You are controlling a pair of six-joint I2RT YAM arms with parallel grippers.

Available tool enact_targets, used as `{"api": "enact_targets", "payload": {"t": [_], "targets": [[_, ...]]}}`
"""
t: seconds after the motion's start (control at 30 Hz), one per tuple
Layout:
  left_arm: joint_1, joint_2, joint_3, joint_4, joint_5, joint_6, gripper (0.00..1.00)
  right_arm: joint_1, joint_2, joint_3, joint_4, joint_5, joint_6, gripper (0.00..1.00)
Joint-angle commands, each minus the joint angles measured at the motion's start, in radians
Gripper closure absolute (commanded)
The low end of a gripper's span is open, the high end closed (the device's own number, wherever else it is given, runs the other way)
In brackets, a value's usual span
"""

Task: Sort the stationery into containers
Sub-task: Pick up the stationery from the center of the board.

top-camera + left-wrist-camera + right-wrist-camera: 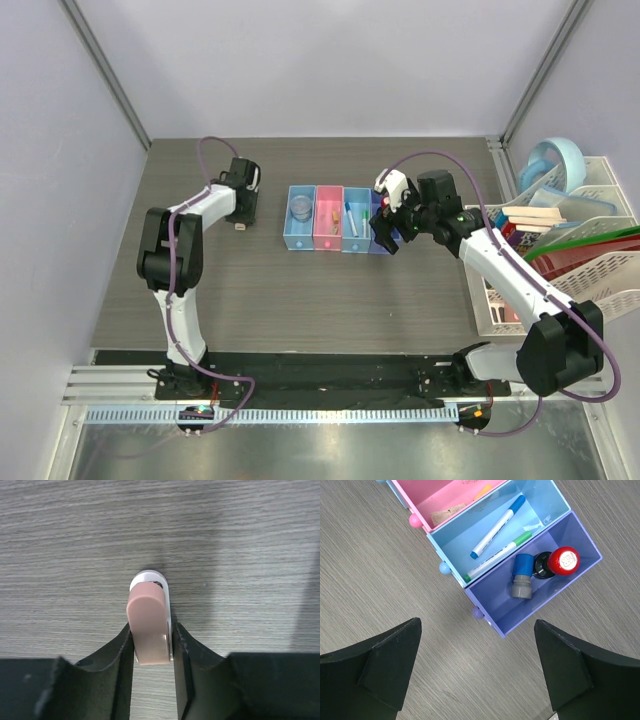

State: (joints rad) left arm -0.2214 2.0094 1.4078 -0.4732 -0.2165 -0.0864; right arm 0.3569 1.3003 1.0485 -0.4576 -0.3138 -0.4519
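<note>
1. From above: left gripper (240, 218) down at the table (300, 300), on the pink eraser (240, 229), near the left end of the row of bins (328, 246) but clear of it. Right gripper (384, 232) over the row's right end, with the white rack (485, 300) just beyond. Clear round roll (300, 207) in the leftmost bin. Bare wood between eraser and row, so probably a free path rightward, with only the bin walls to rise over.

2. At the left wrist: eraser flat on the table, pinched across its narrow width, both fingers (120, 670) touching its long sides and its rounded end pointing away. Probably taken that way for a square, steady hold. Apparently not yet lifted. Open table on every side, nothing to snag.

3. At the right wrist: fingers (375, 665) spread wide, nothing between them, above the near corner of the darker blue bin (490, 615). Inside it, the red-capped black bottle (560, 562) on its side against a blue-and-grey stamp-like piece (522, 575), with little floor to spare. In the light blue bin alongside, two white pens (500, 522), laid slantwise, probably too long to lie straight across. Tan block (442, 515) in the pink bin (415, 500).
</note>
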Motion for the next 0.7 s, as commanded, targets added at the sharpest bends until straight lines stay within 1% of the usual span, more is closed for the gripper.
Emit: {"api": "enact_targets", "payload": {"t": [0.0,0.07,0.17,0.23,0.33,0.37,0.43,0.47,0.53,0.67], "targets": [[-0.006,-0.035,-0.018,0.019,-0.007,0.017,0.76,-0.004,-0.032,0.001,0.034,-0.015,0.012,0.0],[-0.004,-0.043,-0.024,0.018,-0.001,0.022,0.81,-0.004,-0.03,-0.001,0.034,-0.015,0.013,0.0],[-0.004,-0.063,-0.029,0.018,0.012,0.034,0.84,-0.004,-0.03,-0.001,0.034,-0.015,0.015,0.0],[-0.004,-0.089,-0.033,0.018,0.031,0.049,0.85,-0.004,-0.03,0.001,0.034,-0.015,0.015,0.0],[-0.004,-0.121,-0.049,0.018,0.095,0.071,0.86,-0.004,-0.029,0.001,0.034,-0.015,0.015,0.0],[-0.004,-0.145,-0.05,0.019,0.141,0.082,0.88,-0.004,-0.027,0.001,0.034,-0.015,0.015,0.0],[-0.007,-0.175,-0.053,0.018,0.18,0.129,0.9,-0.003,-0.022,0.001,0.034,-0.013,0.015,0.0],[-0.012,-0.198,-0.053,0.019,0.193,0.146,0.94,-0.004,-0.018,0.001,0.034,-0.011,0.015,0.0],[-0.016,-0.216,-0.041,0.016,0.21,0.174,0.99,-0.006,-0.016,0.001,0.034,-0.011,0.015,0.0],[-0.019,-0.253,-0.02,-0.013,0.348,0.244,1.0,-0.004,-0.016,-0.001,0.036,-0.01,0.015,0.0]]}}
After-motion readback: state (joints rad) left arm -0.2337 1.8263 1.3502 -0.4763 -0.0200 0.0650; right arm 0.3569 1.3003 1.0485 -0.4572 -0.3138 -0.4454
